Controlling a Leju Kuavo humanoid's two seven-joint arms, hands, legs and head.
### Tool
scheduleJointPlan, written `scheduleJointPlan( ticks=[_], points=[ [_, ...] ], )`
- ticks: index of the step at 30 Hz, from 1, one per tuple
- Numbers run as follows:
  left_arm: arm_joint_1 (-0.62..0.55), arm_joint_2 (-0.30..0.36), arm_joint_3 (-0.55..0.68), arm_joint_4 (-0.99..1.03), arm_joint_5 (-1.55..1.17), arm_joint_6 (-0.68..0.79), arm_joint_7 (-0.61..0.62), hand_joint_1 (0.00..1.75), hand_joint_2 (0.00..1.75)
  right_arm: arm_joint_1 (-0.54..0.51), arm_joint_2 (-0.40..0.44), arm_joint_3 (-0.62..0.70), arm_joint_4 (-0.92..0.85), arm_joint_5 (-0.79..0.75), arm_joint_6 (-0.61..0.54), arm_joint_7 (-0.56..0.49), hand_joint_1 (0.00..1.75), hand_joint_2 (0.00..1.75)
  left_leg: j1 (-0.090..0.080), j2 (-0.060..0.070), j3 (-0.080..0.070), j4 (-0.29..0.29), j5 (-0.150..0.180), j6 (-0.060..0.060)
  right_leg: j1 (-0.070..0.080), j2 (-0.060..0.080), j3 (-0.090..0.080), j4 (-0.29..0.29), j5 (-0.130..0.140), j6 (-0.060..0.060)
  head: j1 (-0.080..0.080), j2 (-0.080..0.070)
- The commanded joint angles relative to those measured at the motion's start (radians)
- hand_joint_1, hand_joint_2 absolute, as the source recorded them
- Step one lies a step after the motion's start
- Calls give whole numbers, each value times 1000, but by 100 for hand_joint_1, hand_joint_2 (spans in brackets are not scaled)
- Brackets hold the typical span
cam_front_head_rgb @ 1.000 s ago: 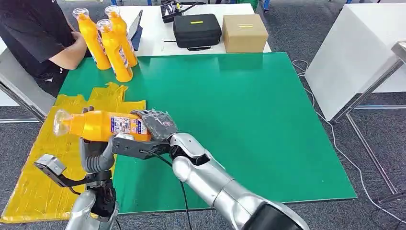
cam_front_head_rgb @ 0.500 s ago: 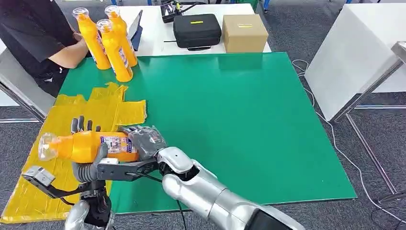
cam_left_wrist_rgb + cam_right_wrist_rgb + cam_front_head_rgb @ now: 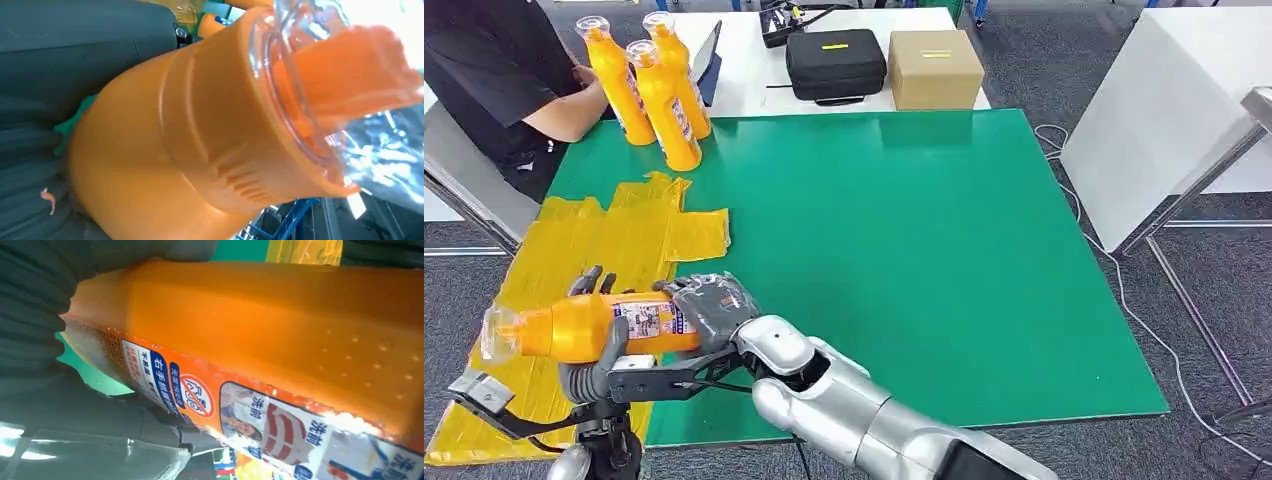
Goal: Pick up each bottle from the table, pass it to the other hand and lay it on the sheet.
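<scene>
Two hands meet on one orange bottle point(image 3: 594, 327) at the lower left of the head view. Your left hand point(image 3: 592, 352) cups it from beneath near the neck, fingers showing behind the body and the thumb curled over the front; your right hand point(image 3: 712, 305) wraps the base end. The bottle lies on its side, clear cap pointing left, lifted over the yellow sheet point(image 3: 564, 245). Across the last second the pair has slid down and left, from the sheet's edge by the green mat point(image 3: 904, 240) to well over the yellow plastic. To my eye that puts the handover at its midpoint: both hands grip, and the right has not let go. Three more orange bottles point(image 3: 662, 95) stand upright at the upper left, next to a person's arm point(image 3: 564, 110). A black case point(image 3: 834, 62) and a cardboard box point(image 3: 935, 67) sit at the top centre.

From the left wrist, the bottle's shoulder point(image 3: 200, 145) and clear cap point(image 3: 360, 75) crowd the frame, with grey hand cover point(image 3: 65, 60) pressed against it on the left; you cannot read the finger spread here.

From the right wrist, the labelled side point(image 3: 280, 365) runs across the picture, dark fingers point(image 3: 45, 305) closed round its end at the left edge.
</scene>
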Motion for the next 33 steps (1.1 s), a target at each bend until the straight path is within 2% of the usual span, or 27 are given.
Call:
scheduleJointPlan(
  ticks=[1, 13, 14, 15, 16, 21, 33],
  points=[
    [-56, -5, 32, -9, -12, -4, 11, 175, 175, 27, -26, 84, 16, 11, 36, -5, 175, 175, 2, -1, 2, -1, -1, -2, 2, -2, 4, -2, 0, -1, 0, 0],
    [-59, -18, 50, -23, -31, -17, 21, 175, 175, 39, -32, 46, 7, 24, 31, 6, 175, 175, 2, -3, 2, -1, 0, -2, 1, -3, 4, -2, 0, -1, 0, 0],
    [-57, -19, 51, -25, -31, -17, 22, 175, 175, 42, -36, 33, -2, 26, 14, 8, 35, 175, 1, -2, 1, -1, 0, -2, 1, -3, 3, -2, 0, -1, 0, 0],
    [-56, -20, 53, -26, -32, -17, 23, 175, 175, 46, -42, 16, -11, 27, -6, 9, 0, 175, 2, -3, 2, -1, 0, -3, 1, -4, 4, -2, -1, -1, 0, 0],
    [-54, -21, 56, -28, -32, -17, 23, 175, 175, 54, -54, -17, -39, 24, -31, 4, 0, 0, 2, -3, 2, -1, 0, -2, 1, -4, 3, -2, -1, -1, 0, 0],
    [-80, -27, 84, 8, -54, 1, 19, 175, 175, 71, -105, -148, -142, 18, -58, -15, 0, 0, 1, -3, 0, 0, 0, -1, 0, -4, 1, -1, 0, 0, 0, 0],
    [-84, -28, 89, 14, -54, 2, 19, 175, 175, 74, -105, -154, -148, 21, -56, -17, 0, 0, 1, -2, 1, 0, 0, -1, 0, -2, 2, -1, 0, 0, 0, 0]
  ],
)
